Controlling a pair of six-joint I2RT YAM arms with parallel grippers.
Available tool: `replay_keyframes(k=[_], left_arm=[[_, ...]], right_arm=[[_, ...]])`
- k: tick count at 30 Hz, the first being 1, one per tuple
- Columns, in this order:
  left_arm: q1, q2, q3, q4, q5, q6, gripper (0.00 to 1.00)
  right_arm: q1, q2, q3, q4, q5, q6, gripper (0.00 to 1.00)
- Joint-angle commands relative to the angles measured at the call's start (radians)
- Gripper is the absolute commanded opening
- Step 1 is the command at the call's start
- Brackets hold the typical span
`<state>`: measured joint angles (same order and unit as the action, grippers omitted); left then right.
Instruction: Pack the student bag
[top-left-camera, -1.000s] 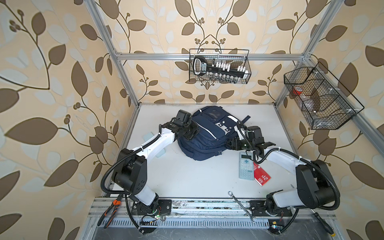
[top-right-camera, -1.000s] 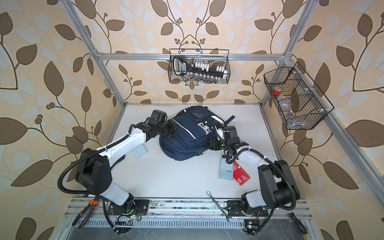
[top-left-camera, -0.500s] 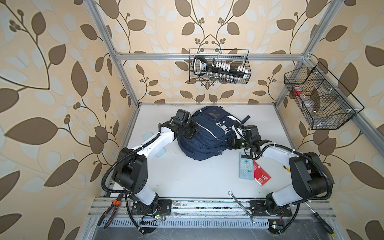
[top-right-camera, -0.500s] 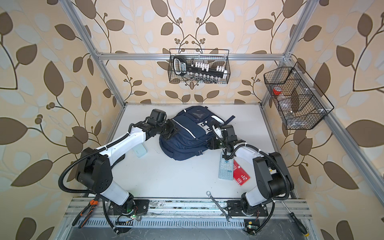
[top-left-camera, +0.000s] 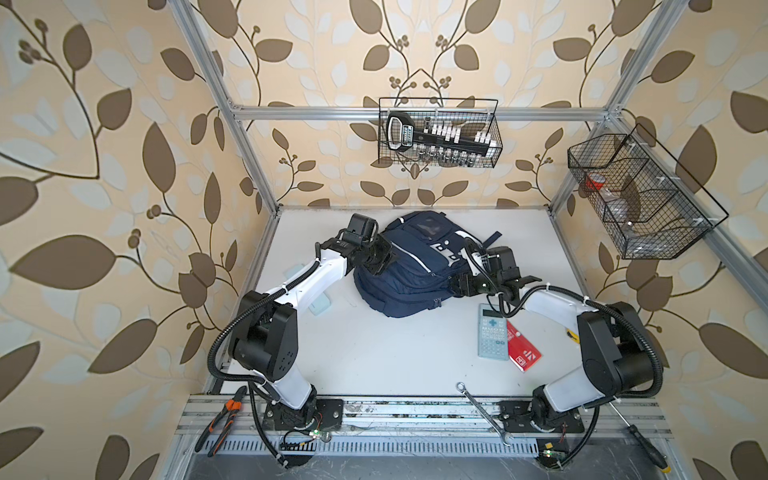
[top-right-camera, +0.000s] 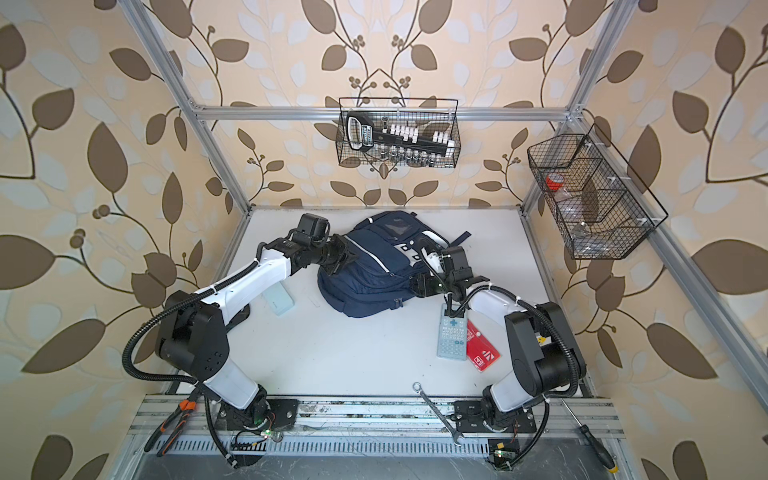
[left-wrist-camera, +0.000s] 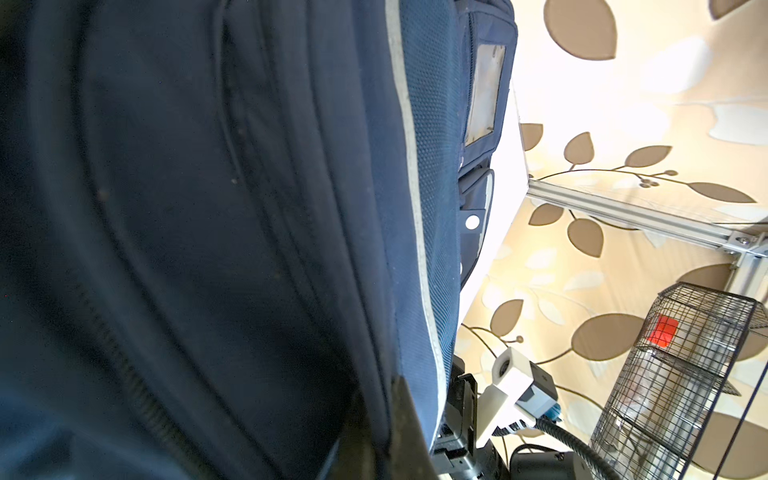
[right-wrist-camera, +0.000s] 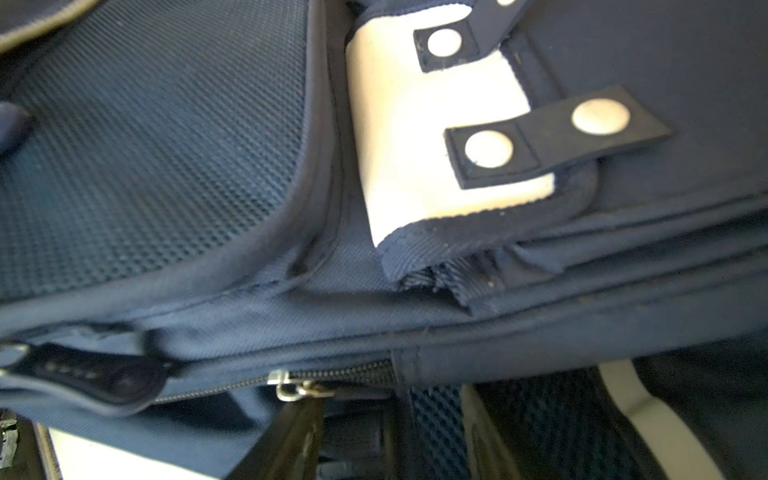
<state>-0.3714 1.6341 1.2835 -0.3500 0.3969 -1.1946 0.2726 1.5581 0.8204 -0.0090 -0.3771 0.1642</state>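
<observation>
Left tool (top-left-camera: 384, 266) unmoved, right tool (top-left-camera: 455, 286) nearer student bag (top-left-camera: 415, 274)

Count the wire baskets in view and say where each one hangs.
2. The back basket hangs from the rear rail, beyond the backpack. The side basket hangs along the enclosure's right side. No others show, and a hidden one seems unlikely.

White arms (top-left-camera: 303, 282), black joints (top-left-camera: 270, 336), ribbed cables (top-left-camera: 216, 345)
</observation>
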Motion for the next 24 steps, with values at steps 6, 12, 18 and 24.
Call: replay_keyframes(k=[6,12,18,24], left_arm=[[0.019,0.013,0.128,0.01,0.074,0.048,0.0],[0.02,0.029,0.143,0.005,0.088,0.051,0.0],[0.02,0.038,0.14,0.01,0.083,0.057,0.0],[0.02,0.047,0.129,-0.003,0.065,0.085,0.0]], right_arm=[[0.032,0.05,0.103,-0.071,0.001,-0.088,0.61],[0.035,0.071,0.154,-0.115,-0.008,-0.11,0.31],[0.049,0.044,0.132,-0.115,0.006,-0.107,0.17],[0.084,0.001,0.172,-0.191,0.133,-0.111,0.09]])
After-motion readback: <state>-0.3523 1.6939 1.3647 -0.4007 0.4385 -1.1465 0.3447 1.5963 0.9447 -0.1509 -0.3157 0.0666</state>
